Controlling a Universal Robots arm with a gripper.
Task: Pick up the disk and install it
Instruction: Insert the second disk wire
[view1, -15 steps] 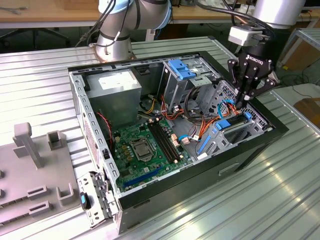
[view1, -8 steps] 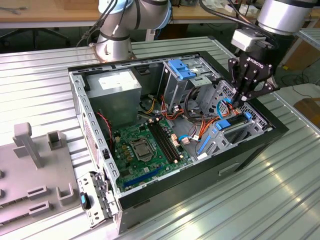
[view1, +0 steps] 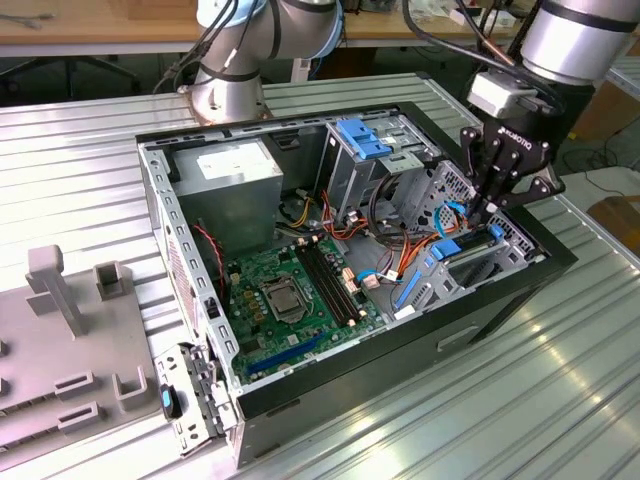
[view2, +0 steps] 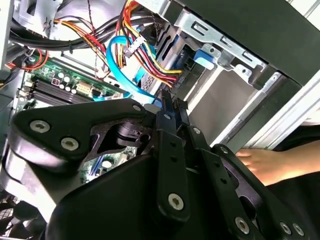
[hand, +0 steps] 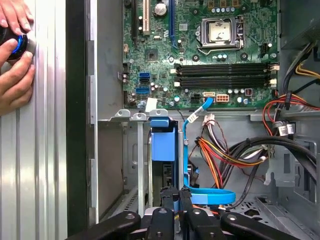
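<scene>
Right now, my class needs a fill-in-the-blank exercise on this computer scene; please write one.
1. The gripper hangs over the open computer ____.
2. The motherboard is coloured ____.
3. The disk has a plastic carrier coloured ____.
Missing words: case; green; blue.

1. One open computer case (view1: 300, 400) lies on the tabletop (view1: 80, 160).
2. One green motherboard (view1: 290, 290) sits inside, with one processor socket (view1: 280, 297).
3. One grey power supply (view1: 235, 170) occupies a corner.
4. One disk (hand: 163, 142) stands in its bay.
5. Two robot arms (view1: 240, 60) flank the case.
6. Two hands (hand: 15, 75) rest beside it.
</scene>
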